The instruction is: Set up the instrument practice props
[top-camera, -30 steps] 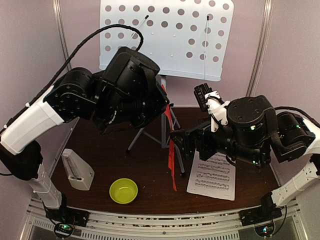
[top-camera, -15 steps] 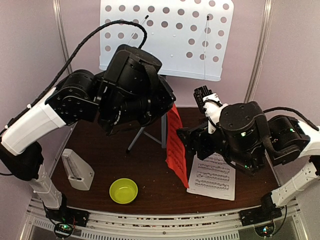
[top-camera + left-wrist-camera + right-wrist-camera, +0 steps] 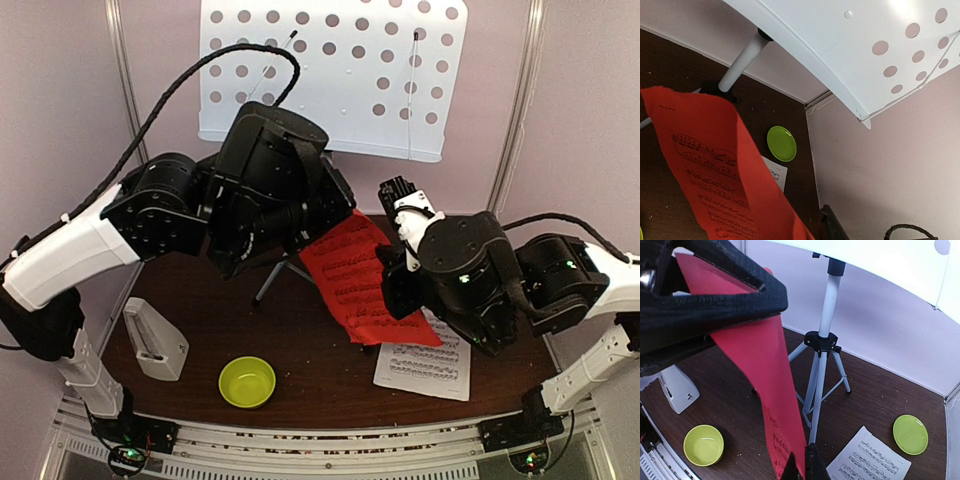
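Observation:
The red sheet of printed music is stretched in the air between both arms, in front of the pale perforated music stand. My right gripper is shut on the red sheet's right side edge. The sheet's upper end runs between my left gripper's black fingers. In the left wrist view one dark finger stands slightly off the sheet; the other is hidden, so that grip is unclear. The white sheet lies flat on the table at the right. The grey metronome stands at the left.
A lime-green bowl sits near the front edge. A flat green plate lies beyond the white sheet by the right wall. The stand's tripod legs spread over the middle back of the brown table. Pale walls close in both sides.
The red sheet went from hanging edge-on to spread wide between the arms. My right gripper moved in and shut on its right side edge. The left wrist turned slightly.

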Available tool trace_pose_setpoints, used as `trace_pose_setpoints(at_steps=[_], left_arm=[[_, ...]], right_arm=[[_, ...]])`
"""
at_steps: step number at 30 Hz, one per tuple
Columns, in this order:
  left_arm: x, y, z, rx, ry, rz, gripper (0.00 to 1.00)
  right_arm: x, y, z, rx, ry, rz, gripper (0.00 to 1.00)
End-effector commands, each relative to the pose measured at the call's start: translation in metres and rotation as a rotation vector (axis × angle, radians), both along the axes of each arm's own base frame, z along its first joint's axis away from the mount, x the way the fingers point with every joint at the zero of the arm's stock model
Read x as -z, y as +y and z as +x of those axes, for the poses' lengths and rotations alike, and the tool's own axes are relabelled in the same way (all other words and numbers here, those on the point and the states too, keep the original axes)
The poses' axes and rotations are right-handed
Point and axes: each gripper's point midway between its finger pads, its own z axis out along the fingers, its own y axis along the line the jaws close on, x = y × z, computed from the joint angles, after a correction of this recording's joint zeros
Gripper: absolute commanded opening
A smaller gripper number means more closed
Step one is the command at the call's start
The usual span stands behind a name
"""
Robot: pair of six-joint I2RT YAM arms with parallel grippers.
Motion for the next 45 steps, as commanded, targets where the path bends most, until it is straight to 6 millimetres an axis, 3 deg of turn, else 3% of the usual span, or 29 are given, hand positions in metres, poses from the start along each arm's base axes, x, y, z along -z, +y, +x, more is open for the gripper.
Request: trace_pose_setpoints(at_steps=[1, 5, 11, 17, 21, 26, 36, 41, 45], left_arm=[[-0.027, 0.018, 0.004, -0.025, -0.102, -0.040, 0.26], [-0.031, 0.038, 0.005, -0.036, -0.170, 0.021, 0.61], [-0.033, 0.070, 0.001, 0.000, -0.281, -0.068, 0.97], [-0.022, 0.086, -0.007, 0.112, -0.396, -0.040, 0.98], [-0.006, 0.087, -0.008, 0.211, -0.389, 0.030, 0.98], [0.010, 0.088, -0.014, 0.261, -0.436, 0.060, 0.98], [0.023, 0.056, -0.040, 0.512, -0.620, 0.199, 0.98], [0.026, 0.067, -0.029, 0.511, -0.600, 0.125, 0.98], [0.020, 0.076, -0.033, 0.527, -0.630, 0.067, 0.98]], right_arm=[[-0.024, -0.015, -0.001, -0.005, -0.007, 0.092, 0.00], [-0.033, -0.032, -0.009, -0.080, 0.025, 0.232, 0.00], [-0.028, -0.063, -0.008, -0.134, 0.082, 0.448, 0.00], [-0.027, -0.092, -0.007, -0.172, 0.118, 0.640, 0.00], [-0.029, -0.097, -0.010, -0.224, 0.139, 0.723, 0.00], [-0.043, -0.083, -0.021, -0.346, 0.156, 0.747, 0.00], [-0.085, -0.057, -0.039, -0.549, 0.160, 0.799, 0.00], [-0.098, -0.053, -0.050, -0.624, 0.157, 0.803, 0.00], [-0.103, -0.052, -0.056, -0.665, 0.156, 0.804, 0.00]])
